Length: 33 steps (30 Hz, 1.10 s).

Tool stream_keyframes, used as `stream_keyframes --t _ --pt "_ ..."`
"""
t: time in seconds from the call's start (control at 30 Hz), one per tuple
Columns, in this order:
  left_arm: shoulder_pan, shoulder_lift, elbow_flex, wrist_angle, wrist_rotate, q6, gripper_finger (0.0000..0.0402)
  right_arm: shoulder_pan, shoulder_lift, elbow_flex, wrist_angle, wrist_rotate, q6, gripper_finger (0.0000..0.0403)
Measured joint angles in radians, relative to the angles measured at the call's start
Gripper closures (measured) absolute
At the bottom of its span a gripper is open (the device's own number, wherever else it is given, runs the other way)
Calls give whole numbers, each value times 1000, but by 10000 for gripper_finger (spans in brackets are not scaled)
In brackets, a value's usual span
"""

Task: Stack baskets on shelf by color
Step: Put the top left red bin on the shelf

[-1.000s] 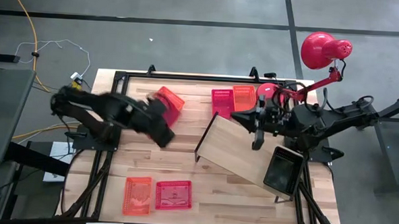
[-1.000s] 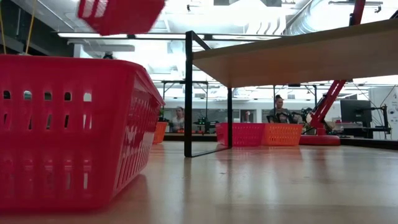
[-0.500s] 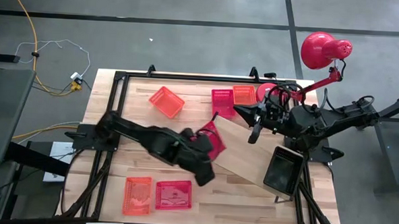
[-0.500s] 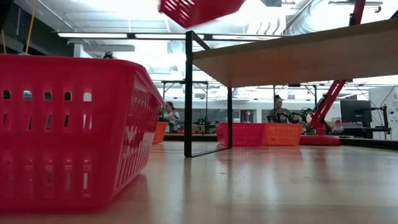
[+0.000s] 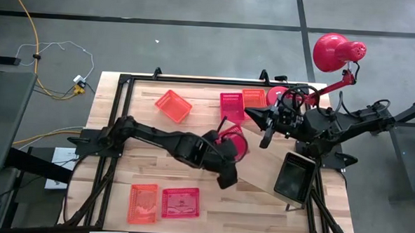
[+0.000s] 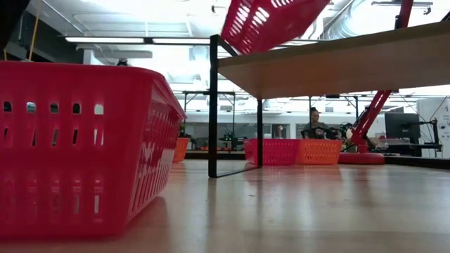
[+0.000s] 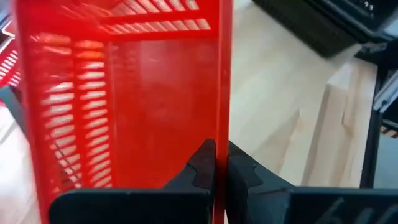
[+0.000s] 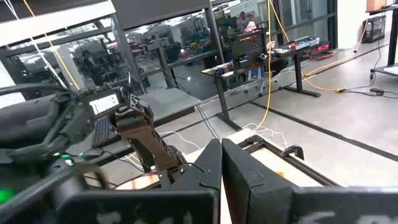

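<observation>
The left gripper [image 7: 216, 163] is pinching the rim of a red basket [image 5: 233, 143] and holding it tilted in the air, at the centre of the high view, right over the near end of the shelf [image 5: 251, 158]. In the low view the same basket is hanging at the upper middle of the frame, above the shelf's black bracket [image 6: 213, 105] and not yet resting on the board.

The step in hand looks like the placing of this basket on the shelf. The next move probably calls for levelling the basket, lowering it onto the bare part of the board, and only then letting go of the rim, since a tilted release could let it slide off.

The right gripper [image 8: 221, 163] is waiting, clamped together on nothing, at the upper right of the high view, above the far end of the shelf.

The other baskets are lying on the tabletop [image 5: 113, 197]: 1 orange basket [image 5: 173, 105] at upper centre-left, 2 side by side at upper centre [image 5: 242, 100], and 2 at the lower left [image 5: 164, 202], while a black basket [image 5: 294, 177] stands at the lower right on the shelf.

No brand, label or writing is readable in any view.
</observation>
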Motion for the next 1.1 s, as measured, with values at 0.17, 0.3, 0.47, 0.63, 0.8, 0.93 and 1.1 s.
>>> stream_keyframes --t 0.17,0.3,0.47,0.63,0.8,0.93,1.1 --pt "27 0 0 8 19 19 401 0 0 0 -4 0 0 403" --pt "36 0 0 11 26 22 394 0 0 0 -7 0 0 403" --pt "43 0 0 27 49 51 368 0 0 0 -7 0 0 403" --pt "56 0 0 58 83 68 326 0 0 0 -7 0 0 403" --pt "70 0 0 73 109 74 279 0 0 0 -8 0 0 403" --pt "93 -19 1 36 200 131 252 0 -3 0 -9 0 0 403" --pt "112 -88 3 -97 63 204 247 0 -11 0 -10 0 1 403"
